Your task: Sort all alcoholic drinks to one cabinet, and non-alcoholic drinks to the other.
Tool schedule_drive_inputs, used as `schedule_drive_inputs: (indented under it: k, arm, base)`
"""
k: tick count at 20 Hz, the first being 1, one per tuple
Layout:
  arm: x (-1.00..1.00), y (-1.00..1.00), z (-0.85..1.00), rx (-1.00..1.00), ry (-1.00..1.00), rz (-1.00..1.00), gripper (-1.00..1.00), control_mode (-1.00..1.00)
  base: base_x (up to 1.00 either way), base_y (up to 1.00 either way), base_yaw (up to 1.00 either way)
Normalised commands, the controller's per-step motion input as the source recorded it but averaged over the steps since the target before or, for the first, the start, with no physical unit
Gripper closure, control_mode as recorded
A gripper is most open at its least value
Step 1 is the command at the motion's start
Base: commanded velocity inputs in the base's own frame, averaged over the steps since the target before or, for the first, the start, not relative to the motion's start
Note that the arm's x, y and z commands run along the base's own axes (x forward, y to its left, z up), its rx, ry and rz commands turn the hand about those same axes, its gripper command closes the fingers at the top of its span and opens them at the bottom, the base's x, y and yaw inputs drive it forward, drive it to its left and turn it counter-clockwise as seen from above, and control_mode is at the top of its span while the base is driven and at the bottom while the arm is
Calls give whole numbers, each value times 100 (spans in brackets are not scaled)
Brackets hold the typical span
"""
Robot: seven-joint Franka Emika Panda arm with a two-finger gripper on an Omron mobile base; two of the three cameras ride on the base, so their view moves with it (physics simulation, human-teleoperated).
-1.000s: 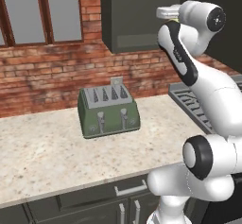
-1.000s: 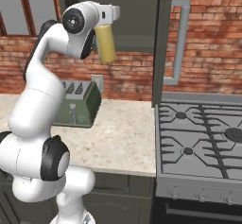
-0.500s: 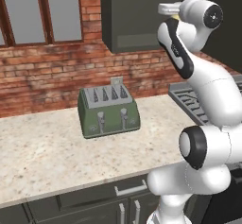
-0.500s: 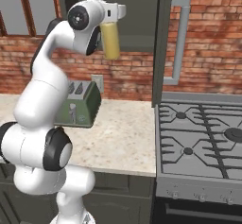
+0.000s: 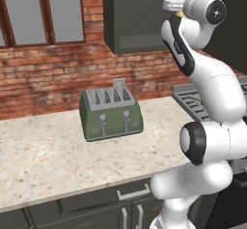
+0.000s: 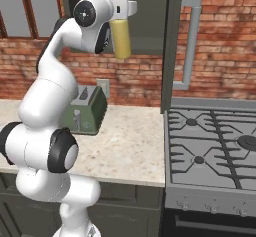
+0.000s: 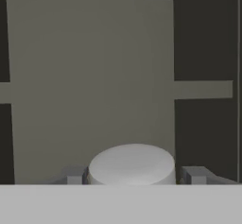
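My claw [image 6: 121, 17] is clamped on the tall yellow bottle [image 6: 120, 39], gripping it near the top so that the body hangs straight down below my hand, upright, high above the table [image 6: 131, 146]. In the hand view the bottle's white cap [image 7: 132, 164] sits right between my two fingers [image 7: 74, 175], which press in from either side.

I hold the bottle in front of the open dark grey-green wall cabinet [image 6: 145, 11]. Its door [image 6: 171, 46] stands swung out edge-on toward the right base camera, and the long pale grey bar handle [image 6: 189, 46] shows just beyond it against the brick wall [image 6: 220, 56]. Looking along my hand, I see the pale back wall of the cabinet's inside and the edge of its inner shelf [image 7: 203, 90] running across as a light band, with dark space above and below it on the right.

From the left base view my hand [image 5: 174, 5] is up by the cabinet's lower front, with a sliver of yellow showing behind my wrist.

Down on the table a green toaster [image 5: 111, 114] stands near the brick wall, well below the bottle. The stove [image 6: 215, 151] lies to the right of the table
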Motion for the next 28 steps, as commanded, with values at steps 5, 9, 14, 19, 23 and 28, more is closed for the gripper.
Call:
schedule_drive_inputs:
  k: [5, 9, 14, 19, 23, 28]
  arm:
    - [0, -1, 14, 1, 0, -3, 100, -100]
    - [4, -2, 14, 4, 0, -1, 100, -100]
    - [14, -6, 4, 7, 0, 0, 100, -100]
    - [17, -9, 0, 7, 0, 0, 100, -100]
    - [4, -3, 0, 4, -7, 0, 100, -100]
    - [3, -6, 0, 3, -10, 0, 100, -100]
  base:
    - [0, 0, 0]
    - [0, 0, 0]
    - [0, 0, 0]
    - [0, 0, 0]
    - [0, 0, 0]
    - [0, 0, 0]
